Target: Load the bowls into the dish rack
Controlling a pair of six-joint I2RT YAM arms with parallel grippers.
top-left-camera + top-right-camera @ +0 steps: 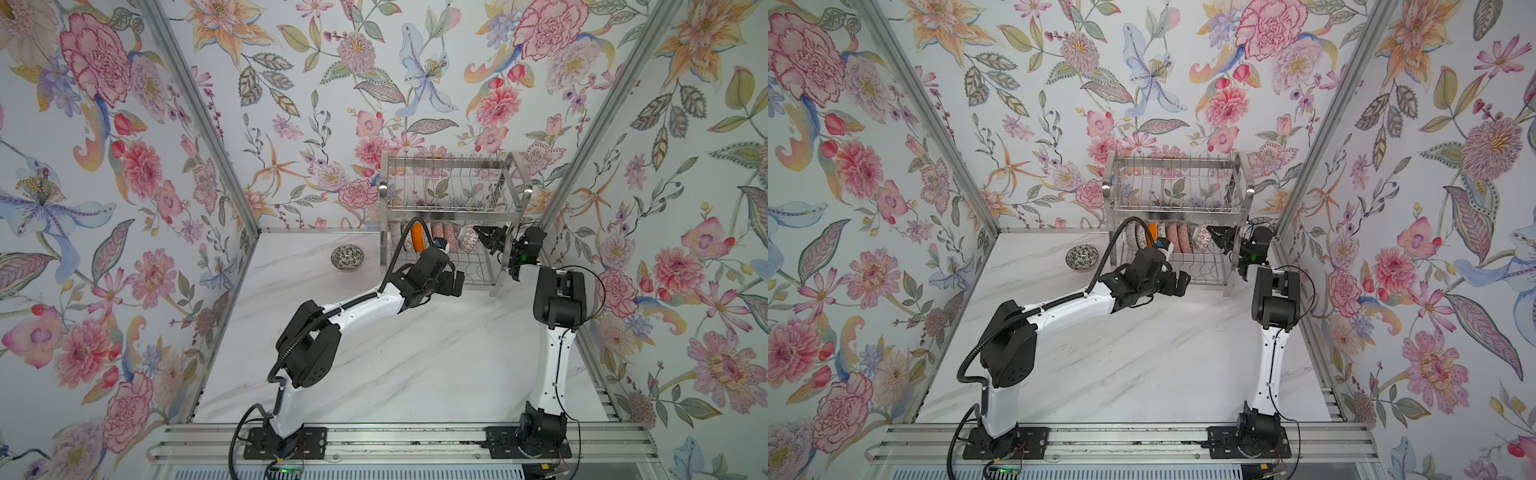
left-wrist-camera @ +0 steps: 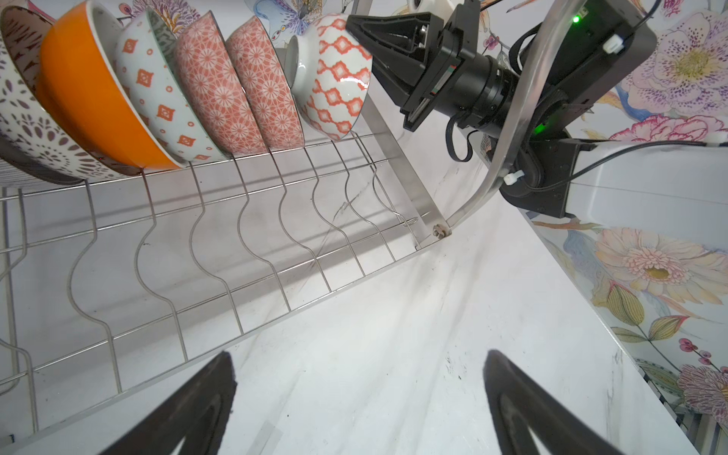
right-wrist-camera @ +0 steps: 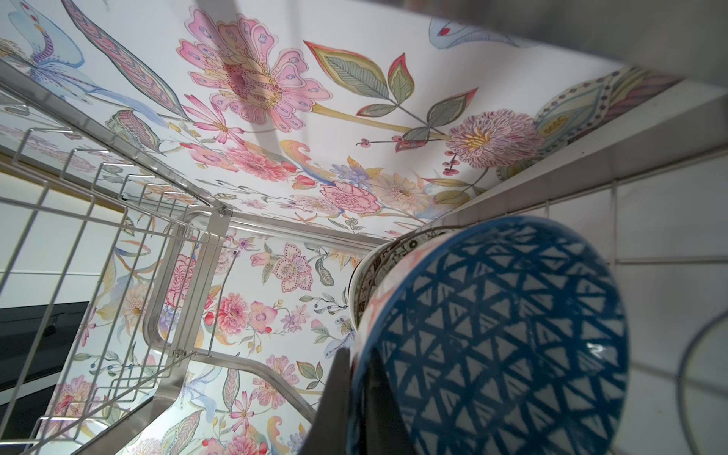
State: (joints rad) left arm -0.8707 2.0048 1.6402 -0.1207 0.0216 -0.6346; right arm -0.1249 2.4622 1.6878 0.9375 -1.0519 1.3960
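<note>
Right hand, clenched on the rim of the blue-lined bowl, is holding it at the right end of the dish rack; 1 black-white bowl is lying by the table far edge, left of the nearer, wide-open left hand.

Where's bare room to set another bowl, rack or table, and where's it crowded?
Free: the front wavy wires, ahead of the bowls; the table before the rack. Crowded: the back row, where the right gripper grips the end bowl.
</note>
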